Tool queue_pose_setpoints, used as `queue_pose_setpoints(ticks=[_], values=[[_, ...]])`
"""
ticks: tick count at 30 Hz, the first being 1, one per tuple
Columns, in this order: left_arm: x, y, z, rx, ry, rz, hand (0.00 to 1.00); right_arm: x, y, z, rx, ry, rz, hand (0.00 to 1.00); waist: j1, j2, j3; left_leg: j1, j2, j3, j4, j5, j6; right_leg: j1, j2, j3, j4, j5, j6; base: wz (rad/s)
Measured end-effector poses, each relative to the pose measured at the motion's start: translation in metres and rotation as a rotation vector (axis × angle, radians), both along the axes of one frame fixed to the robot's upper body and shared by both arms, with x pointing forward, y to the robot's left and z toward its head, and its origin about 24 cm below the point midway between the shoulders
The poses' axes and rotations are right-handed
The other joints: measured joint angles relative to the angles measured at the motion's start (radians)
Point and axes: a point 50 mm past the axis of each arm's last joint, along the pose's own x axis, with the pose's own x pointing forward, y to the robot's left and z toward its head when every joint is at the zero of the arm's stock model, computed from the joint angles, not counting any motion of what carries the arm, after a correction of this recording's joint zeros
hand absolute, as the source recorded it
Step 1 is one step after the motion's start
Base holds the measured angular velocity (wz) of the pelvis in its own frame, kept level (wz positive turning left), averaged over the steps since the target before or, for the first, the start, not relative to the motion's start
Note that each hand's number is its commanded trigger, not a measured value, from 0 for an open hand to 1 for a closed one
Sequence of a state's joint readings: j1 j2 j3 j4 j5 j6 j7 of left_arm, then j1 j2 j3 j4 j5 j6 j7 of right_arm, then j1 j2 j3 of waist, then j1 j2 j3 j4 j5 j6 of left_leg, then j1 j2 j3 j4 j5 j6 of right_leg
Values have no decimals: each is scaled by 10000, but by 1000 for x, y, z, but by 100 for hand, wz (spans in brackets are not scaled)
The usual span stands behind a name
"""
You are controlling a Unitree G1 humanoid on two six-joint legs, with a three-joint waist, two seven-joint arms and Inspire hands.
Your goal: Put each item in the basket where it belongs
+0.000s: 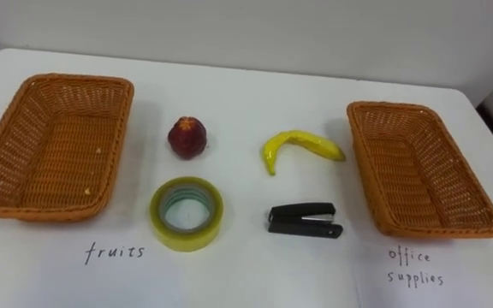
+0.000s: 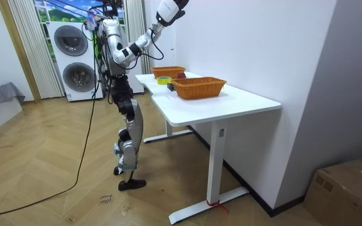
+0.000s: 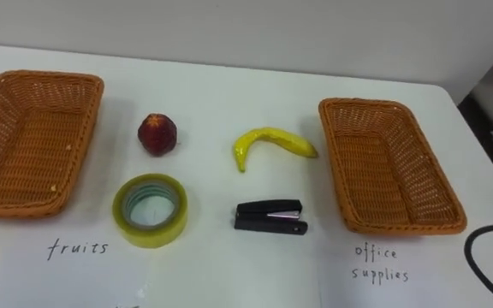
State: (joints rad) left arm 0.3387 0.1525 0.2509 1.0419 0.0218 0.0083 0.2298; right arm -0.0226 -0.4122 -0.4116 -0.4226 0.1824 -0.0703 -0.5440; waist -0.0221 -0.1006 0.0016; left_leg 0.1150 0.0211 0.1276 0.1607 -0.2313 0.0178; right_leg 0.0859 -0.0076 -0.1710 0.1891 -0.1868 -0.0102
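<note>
Banana (image 1: pixel 302 145) between red fruit (image 1: pixel 187 137) and basket (image 1: pixel 418 171)

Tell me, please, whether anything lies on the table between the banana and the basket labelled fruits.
Yes. The red fruit sits on the table almost directly between the banana and the left basket, so a straight slide would likely bump it. Lifted over, nothing visible blocks the way.

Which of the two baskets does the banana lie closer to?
The right basket, just beside the banana's tip; the left basket sits beyond the red fruit.
</note>
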Motion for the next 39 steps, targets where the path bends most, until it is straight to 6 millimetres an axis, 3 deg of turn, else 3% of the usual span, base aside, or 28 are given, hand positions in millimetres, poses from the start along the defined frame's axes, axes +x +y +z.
queue_pose_setpoints(ticks=[13,25,39], values=[[15,2,0,49,62,-623,0,10,13,-3,-1756,1283,403,0,257,-201,-55,-179,-20,-1,110,10,15,-127,-46,-138,6,12,-6,0],[25,5,0,-155,-120,-994,0,30,44,-24,-3259,3334,3096,0,393,-82,5,-174,-3,13,90,9,13,-151,1,52,11,19,-11,-1],[33,4,0,-134,-74,-1442,0,37,53,-34,-4708,4751,3527,0,629,-81,8,-232,11,3,78,5,11,-180,-14,-83,8,52,-32,0]])
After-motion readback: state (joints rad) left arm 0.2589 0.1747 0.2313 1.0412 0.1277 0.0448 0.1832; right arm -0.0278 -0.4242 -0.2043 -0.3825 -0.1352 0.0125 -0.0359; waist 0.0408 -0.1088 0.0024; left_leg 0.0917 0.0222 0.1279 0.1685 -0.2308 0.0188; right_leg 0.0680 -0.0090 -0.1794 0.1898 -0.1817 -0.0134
